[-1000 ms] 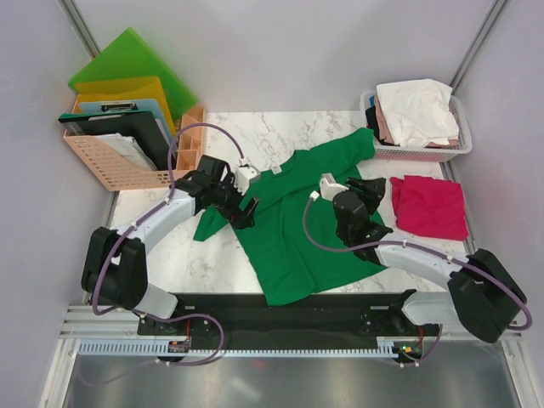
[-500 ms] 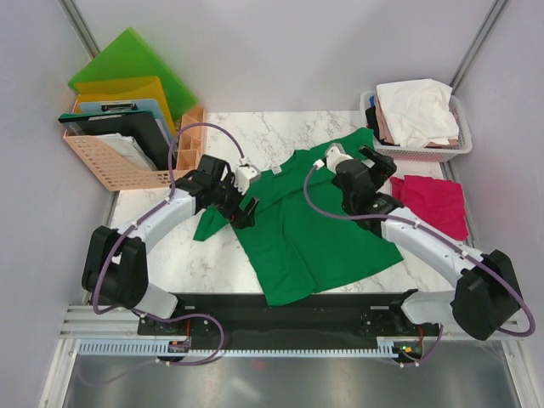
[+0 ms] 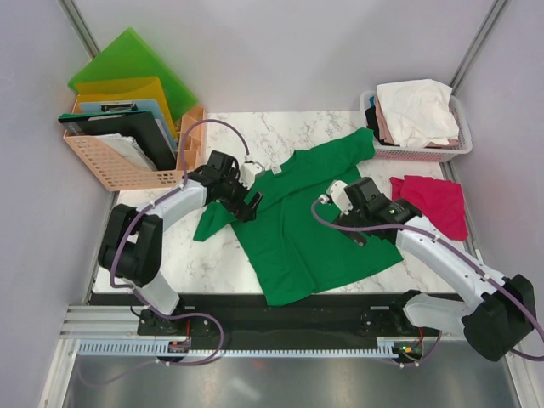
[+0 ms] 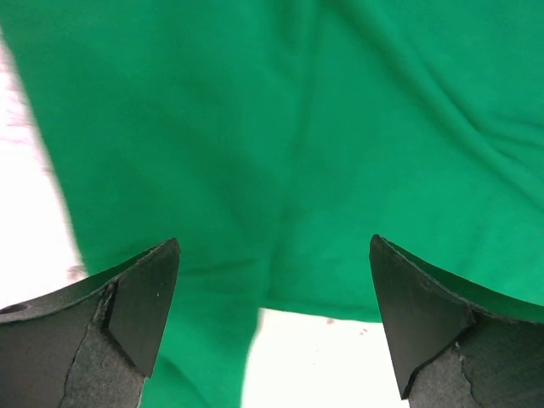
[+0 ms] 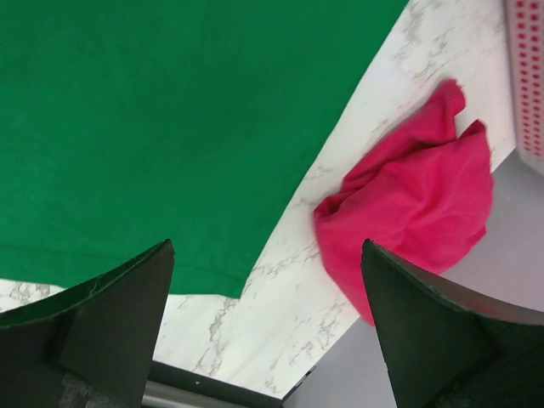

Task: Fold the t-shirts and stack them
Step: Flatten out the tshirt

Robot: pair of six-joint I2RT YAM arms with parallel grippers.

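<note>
Two tees lay on the table. The green tee was spread flat and askew across the middle, with its collar to the far left, its hem at the near edge, and one sleeve reaching toward the basket. The basket stood at the far right corner and held white and pale pink cloth. The red tee lay bunched just beside the green tee's right side, with a strip of bare marble between them.

The left gripper hung over the left sleeve and armpit, fingers spread wide, nothing between them. The right gripper hung over the right side edge, likewise released and empty.

I judged the first fold not yet begun. To do it well, I would lower each gripper onto the cloth's edge, pinch both layers, and lift only a little. I would then carry one side over the midline with both arms in step, keeping clear of the red tee.
</note>
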